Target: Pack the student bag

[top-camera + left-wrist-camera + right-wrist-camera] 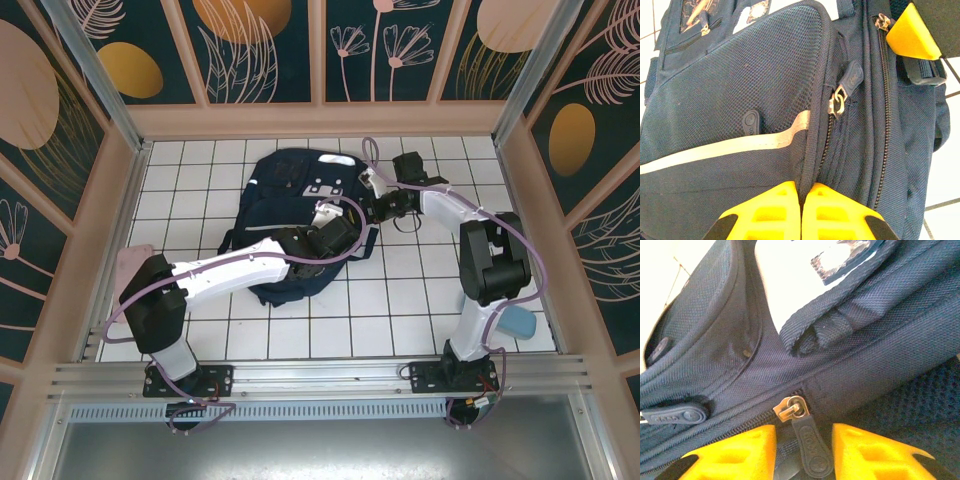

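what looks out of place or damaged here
Nothing stands out. The student bag lies on the tiled table, and its fabric and zippers look intact. The left tool pinches a seam ridge; the right tool straddles a zipper pull.

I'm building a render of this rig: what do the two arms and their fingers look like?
Both the left arm and right arm have white shells, black joints and black bases. A lilac cable loops along each. The fingers are bright yellow, blocky, with recessed pockets and black edges.

Pink item [128,262] left; blue item [521,322] right; white tiles [200,180].
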Action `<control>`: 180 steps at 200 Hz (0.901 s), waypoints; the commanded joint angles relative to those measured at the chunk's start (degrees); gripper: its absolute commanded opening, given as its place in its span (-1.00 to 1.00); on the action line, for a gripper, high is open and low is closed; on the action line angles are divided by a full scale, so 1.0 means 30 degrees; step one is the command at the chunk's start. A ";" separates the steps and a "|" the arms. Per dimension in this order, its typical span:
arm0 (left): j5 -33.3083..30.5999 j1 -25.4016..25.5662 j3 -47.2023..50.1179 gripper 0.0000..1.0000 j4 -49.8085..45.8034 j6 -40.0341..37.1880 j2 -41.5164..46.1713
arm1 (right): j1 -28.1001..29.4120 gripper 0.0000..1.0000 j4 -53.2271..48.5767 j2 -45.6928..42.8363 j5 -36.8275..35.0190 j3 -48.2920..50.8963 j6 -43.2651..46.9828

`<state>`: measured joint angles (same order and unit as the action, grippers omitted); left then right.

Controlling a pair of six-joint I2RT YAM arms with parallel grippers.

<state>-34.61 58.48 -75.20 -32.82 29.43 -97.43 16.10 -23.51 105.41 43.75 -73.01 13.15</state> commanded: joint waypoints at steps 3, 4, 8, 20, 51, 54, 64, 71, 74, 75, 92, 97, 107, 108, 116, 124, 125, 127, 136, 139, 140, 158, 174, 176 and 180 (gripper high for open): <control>-0.1769 -0.0294 -0.0334 -1.00 0.0012 0.0649 0.0747 | -0.0093 -0.44 -0.0684 0.0268 0.0617 -0.0357 0.0674; -0.1781 -0.0284 -0.0334 -1.00 0.0012 0.0649 0.0747 | -0.0093 -0.45 -0.0688 0.0237 0.0607 -0.0337 0.0676; -0.1782 -0.0289 -0.0334 -1.00 0.0012 0.0649 0.0747 | -0.0111 -0.49 -0.0686 0.0239 0.0548 -0.0316 0.0663; -0.1783 -0.0274 -0.0341 -1.00 0.0035 0.0649 0.0718 | -0.0098 -0.62 -0.0540 -0.0045 0.0365 -0.0131 0.0609; -0.1794 -0.0303 -0.0364 -1.00 0.0039 0.0620 0.0659 | -0.0093 -0.82 -0.0070 -0.1059 -0.0807 0.0476 0.0171; -0.1782 -0.0318 -0.0364 -1.00 0.0041 0.0620 0.0659 | -0.0092 -0.84 -0.0100 -0.1110 -0.0926 0.0518 0.0102; -0.1747 -0.0303 -0.0364 -1.00 0.0140 0.0592 0.0645 | -0.0021 -0.88 -0.0092 -0.1455 -0.1186 0.0654 -0.0133; -0.1664 -0.0332 -0.0363 -1.00 0.0227 0.0547 0.0602 | 0.0112 -0.90 -0.0109 -0.1663 -0.1450 0.0799 -0.0315; -0.1649 -0.0355 -0.0363 -1.00 0.0269 0.0519 0.0575 | 0.0153 -0.91 -0.0130 -0.1768 -0.1544 0.0880 -0.0402; -0.1633 -0.0344 -0.0378 -1.00 0.0287 0.0511 0.0573 | 0.0191 -0.91 -0.0117 -0.1796 -0.1574 0.0919 -0.0444; -0.1558 -0.0382 -0.0615 -1.00 0.0469 0.0418 0.0332 | 0.0629 -0.95 0.0167 -0.2545 -0.2149 0.1511 -0.1374; -0.1506 -0.0363 -0.0703 -1.00 0.0527 0.0374 0.0244 | 0.0716 -0.95 0.0349 -0.2843 -0.2095 0.1749 -0.1858; -0.1446 -0.0398 -0.0892 -1.00 0.0668 0.0328 0.0070 | 0.0773 -0.96 0.0957 -0.3445 -0.1580 0.2382 -0.3056; -0.1444 -0.0395 -0.0906 -1.00 0.0677 0.0327 0.0057 | 0.0780 -0.96 0.1056 -0.3514 -0.1504 0.2462 -0.3118; -0.1373 -0.0421 -0.1018 -1.00 0.0819 0.0283 -0.0068 | 0.0832 -0.95 0.1804 -0.4100 -0.0856 0.3180 -0.4253; -0.1298 -0.0420 -0.1109 -1.00 0.0954 0.0268 -0.0142 | 0.0899 -0.95 0.2527 -0.4705 -0.0309 0.3921 -0.5175; -0.1282 -0.0420 -0.1132 -1.00 0.0981 0.0268 -0.0151 | 0.0931 -0.95 0.2603 -0.4803 -0.0283 0.4022 -0.5291; -0.1248 -0.0442 -0.1149 -1.00 0.1016 0.0268 -0.0137 | 0.0947 -0.95 0.2756 -0.4950 -0.0219 0.4193 -0.5532; -0.1138 -0.0487 -0.1256 -1.00 0.1149 0.0292 -0.0136 | 0.1067 -0.95 0.3190 -0.5574 -0.0060 0.4911 -0.6349; -0.1100 -0.0484 -0.1295 -1.00 0.1201 0.0315 -0.0132 | 0.1093 -0.95 0.3267 -0.5750 0.0007 0.5111 -0.6562; -0.1080 -0.0496 -0.1298 -1.00 0.1207 0.0321 -0.0132 | 0.1101 -0.95 0.3281 -0.5823 0.0022 0.5188 -0.6644; -0.0495 -0.0624 -0.1308 -1.00 0.1740 0.0407 -0.0135 | 0.1334 -0.94 0.3903 -0.7010 0.0618 0.6653 -0.7982; 0.0347 -0.0793 -0.1297 -1.00 0.2420 0.0471 -0.0691 | 0.1821 -0.93 0.5102 -0.8129 0.1592 0.8166 -0.9139; 0.0478 -0.0777 -0.1322 -1.00 0.2540 0.0495 -0.0726 | 0.1895 -0.93 0.5263 -0.8279 0.1554 0.8364 -0.9321; 0.0648 -0.0805 -0.1370 -1.00 0.2740 0.0524 -0.0784 | 0.2037 -0.93 0.5705 -0.8572 0.1490 0.8667 -0.9704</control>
<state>-31.48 58.41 -76.95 -31.66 29.43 -97.84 19.84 -10.55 85.47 41.69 -52.58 -7.86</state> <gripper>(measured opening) 0.065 0.081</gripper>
